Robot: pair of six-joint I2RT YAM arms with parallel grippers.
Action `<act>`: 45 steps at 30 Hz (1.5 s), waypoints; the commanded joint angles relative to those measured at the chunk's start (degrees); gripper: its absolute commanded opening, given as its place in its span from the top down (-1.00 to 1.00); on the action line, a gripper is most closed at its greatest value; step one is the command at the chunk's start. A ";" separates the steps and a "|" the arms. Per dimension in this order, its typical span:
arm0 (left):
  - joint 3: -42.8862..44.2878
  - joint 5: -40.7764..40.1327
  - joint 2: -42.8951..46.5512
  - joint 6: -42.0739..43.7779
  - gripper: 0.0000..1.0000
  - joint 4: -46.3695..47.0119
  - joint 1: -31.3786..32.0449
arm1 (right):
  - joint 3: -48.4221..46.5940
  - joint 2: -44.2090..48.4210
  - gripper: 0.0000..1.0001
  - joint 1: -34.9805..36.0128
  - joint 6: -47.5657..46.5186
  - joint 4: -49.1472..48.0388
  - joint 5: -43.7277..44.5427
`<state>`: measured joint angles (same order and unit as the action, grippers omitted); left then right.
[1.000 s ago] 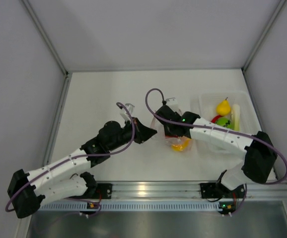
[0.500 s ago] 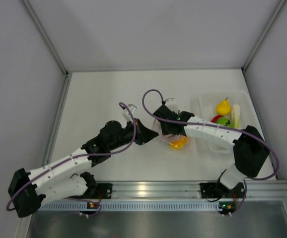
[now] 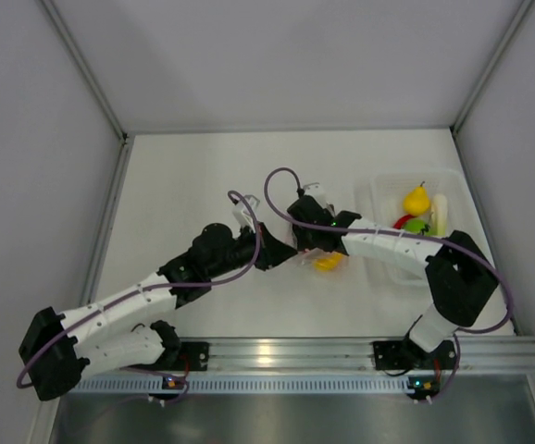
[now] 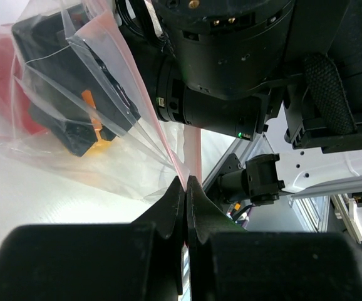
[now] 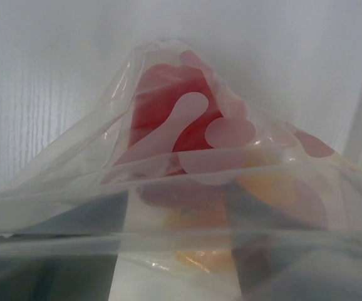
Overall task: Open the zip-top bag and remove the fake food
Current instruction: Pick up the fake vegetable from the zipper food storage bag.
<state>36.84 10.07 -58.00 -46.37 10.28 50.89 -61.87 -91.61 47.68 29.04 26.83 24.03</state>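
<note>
The clear zip-top bag [image 3: 316, 258] lies mid-table between both grippers. My left gripper [image 4: 186, 183] is shut on its pink zip strip [image 4: 180, 164], also seen from above as the left gripper [image 3: 280, 252]. In the left wrist view my right gripper [image 3: 308, 237] shows through the plastic, reaching into the bag [image 4: 74, 135]. In the right wrist view the right gripper [image 5: 178, 200] has its fingers [image 5: 49, 244] apart, blurred behind a fold of film. Fake food in the bag: a red piece [image 5: 168, 103] and an orange piece [image 5: 272, 188], the orange one [image 3: 328, 262] also visible from above.
A translucent white tray [image 3: 380, 190] at the right holds a yellow pear [image 3: 416, 200], a green ball [image 3: 418, 225], a red piece [image 3: 402, 221] and a pale stalk [image 3: 441, 215]. The walls of the enclosure border the table on three sides.
The right gripper's fingers have spread apart and it has shifted slightly left, deeper into the bag. The bag and the orange piece drifted left. The left gripper keeps its hold and edged down.
</note>
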 commanded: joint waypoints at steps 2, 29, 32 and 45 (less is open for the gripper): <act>0.16 2.42 -0.45 -0.21 1.00 3.96 0.17 | -1.15 -3.57 -0.39 -1.63 -2.58 -3.88 1.28; 0.34 6.98 -2.82 -0.04 1.00 5.54 0.17 | 2.63 -4.54 -0.49 -4.61 -4.60 -23.48 -1.00; 0.51 7.95 -3.35 0.14 1.00 5.80 0.17 | 2.45 -5.42 -0.53 -5.40 -5.13 -24.98 -3.55; -0.27 10.06 -5.63 -0.21 1.00 8.17 0.17 | 3.33 -8.23 -0.48 -7.69 -4.87 -34.38 -10.85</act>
<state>36.60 10.90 -63.83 -45.65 14.46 49.60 -58.87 -98.89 42.89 23.03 1.52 12.01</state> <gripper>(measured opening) 0.023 0.749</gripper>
